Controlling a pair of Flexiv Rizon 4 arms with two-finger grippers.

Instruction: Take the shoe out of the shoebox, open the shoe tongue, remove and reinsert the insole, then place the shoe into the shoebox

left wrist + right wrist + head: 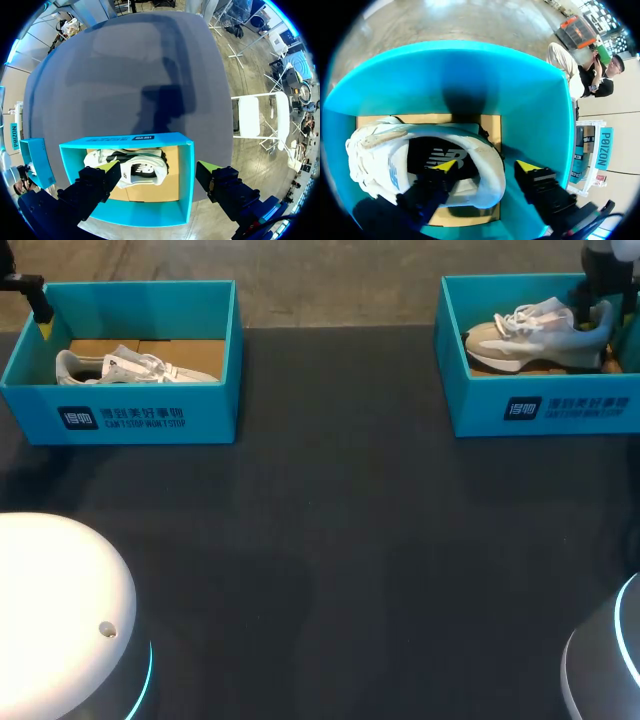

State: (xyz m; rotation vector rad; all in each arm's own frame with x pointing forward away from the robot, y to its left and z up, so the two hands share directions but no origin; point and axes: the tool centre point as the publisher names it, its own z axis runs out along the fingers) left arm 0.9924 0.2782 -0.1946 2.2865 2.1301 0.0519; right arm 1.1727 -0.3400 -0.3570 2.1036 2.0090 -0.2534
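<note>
— What's on your left?

— A teal box sits at the far left corner of the tabletop, with a white shoe lying inside it. My left fingers hang above that box, spread wide and holding nothing. One is over the inside just beside the shoe, and the other is outside the wall.

— And the right?

— A second box is at the far right corner, holding a pale shoe on its sole. My right fingers are down at the heel, one in the shoe's opening and the other between the heel and the box wall. They stand apart with the heel rim between them, not pinched.
</note>
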